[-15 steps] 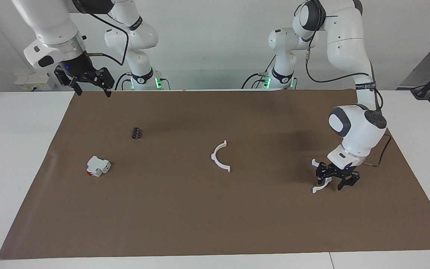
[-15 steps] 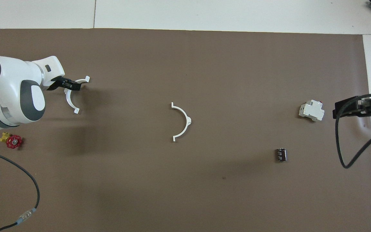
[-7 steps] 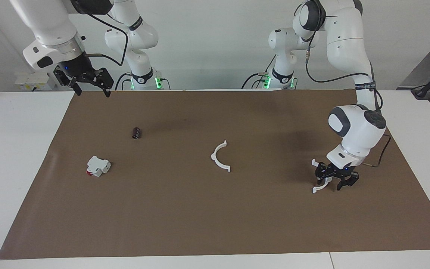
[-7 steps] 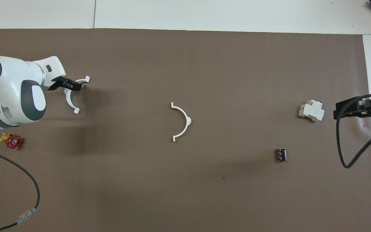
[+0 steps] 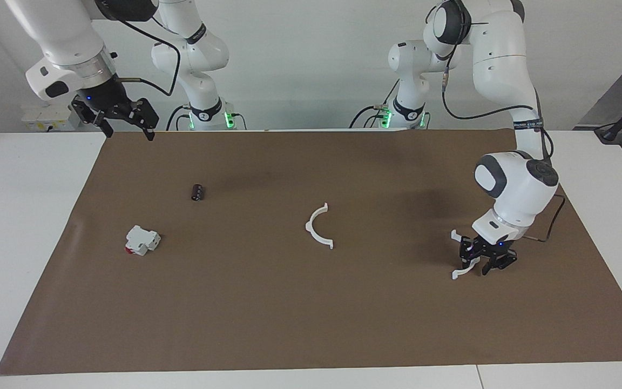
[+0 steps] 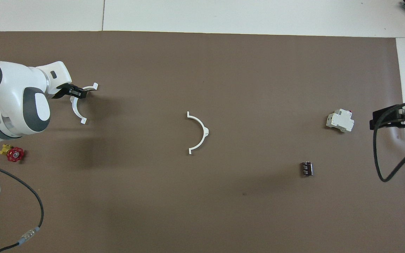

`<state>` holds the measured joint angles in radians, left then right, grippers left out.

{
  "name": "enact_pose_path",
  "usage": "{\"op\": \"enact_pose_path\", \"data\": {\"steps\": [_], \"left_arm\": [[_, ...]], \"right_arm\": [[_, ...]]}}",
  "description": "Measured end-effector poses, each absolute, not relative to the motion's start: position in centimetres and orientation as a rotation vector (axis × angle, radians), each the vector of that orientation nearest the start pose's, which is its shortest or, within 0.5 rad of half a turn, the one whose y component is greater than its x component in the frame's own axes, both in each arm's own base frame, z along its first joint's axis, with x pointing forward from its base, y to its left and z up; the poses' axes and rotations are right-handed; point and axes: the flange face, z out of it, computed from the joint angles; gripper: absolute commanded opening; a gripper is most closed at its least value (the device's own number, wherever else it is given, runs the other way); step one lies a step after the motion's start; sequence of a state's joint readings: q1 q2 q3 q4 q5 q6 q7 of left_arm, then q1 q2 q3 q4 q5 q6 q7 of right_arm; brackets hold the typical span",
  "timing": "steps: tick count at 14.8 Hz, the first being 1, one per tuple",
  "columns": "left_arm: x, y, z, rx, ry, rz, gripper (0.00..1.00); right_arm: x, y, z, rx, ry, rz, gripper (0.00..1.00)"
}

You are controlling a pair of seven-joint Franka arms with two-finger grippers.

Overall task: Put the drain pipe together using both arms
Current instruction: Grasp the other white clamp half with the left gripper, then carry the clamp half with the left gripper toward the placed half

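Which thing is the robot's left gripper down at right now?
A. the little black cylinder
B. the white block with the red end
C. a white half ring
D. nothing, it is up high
C: the left gripper is low at the mat, fingers on either side of the white half ring at its end of the table.

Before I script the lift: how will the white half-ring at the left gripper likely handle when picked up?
The half-ring looks thin, so probably light and a little springy. The left gripper sits at one part of its arc, so the free end may swing or sag. It lies flat on the brown mat and seems unlikely to roll.
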<state>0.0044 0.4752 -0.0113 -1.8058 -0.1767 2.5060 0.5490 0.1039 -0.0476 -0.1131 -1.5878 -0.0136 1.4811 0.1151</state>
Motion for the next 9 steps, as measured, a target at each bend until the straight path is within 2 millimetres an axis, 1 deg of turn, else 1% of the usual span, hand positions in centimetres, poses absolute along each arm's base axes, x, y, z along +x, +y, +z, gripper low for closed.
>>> {"op": "enact_pose_path", "data": {"steps": [2, 3, 5, 7, 9], "left_arm": [[67.2, -0.3, 30.4, -3.106, 0.668, -0.399, 0.24], [67.2, -0.3, 30.4, -3.106, 0.668, -0.399, 0.13], [67.2, -0.3, 30.4, -3.108, 0.668, -0.396, 0.00], [67.4, -0.3, 30.8, -3.107, 0.669, -0.404, 0.00], [67.5, -0.5, 31.6, -3.102, 0.674, -0.423, 0.00]], "right_arm": [[53.0, -0.6, 63.5, -3.142, 0.191, 0.091, 1.00], [52.9, -0.4, 63.6, -3.142, 0.187, 0.089, 1.00], [52.9, -0.3, 63.7, -3.141, 0.181, 0.085, 1.00], [52.8, -0.2, 63.9, -3.141, 0.181, 0.079, 1.00], [52.7, -0.2, 64.1, -3.140, 0.180, 0.074, 1.00]]}}
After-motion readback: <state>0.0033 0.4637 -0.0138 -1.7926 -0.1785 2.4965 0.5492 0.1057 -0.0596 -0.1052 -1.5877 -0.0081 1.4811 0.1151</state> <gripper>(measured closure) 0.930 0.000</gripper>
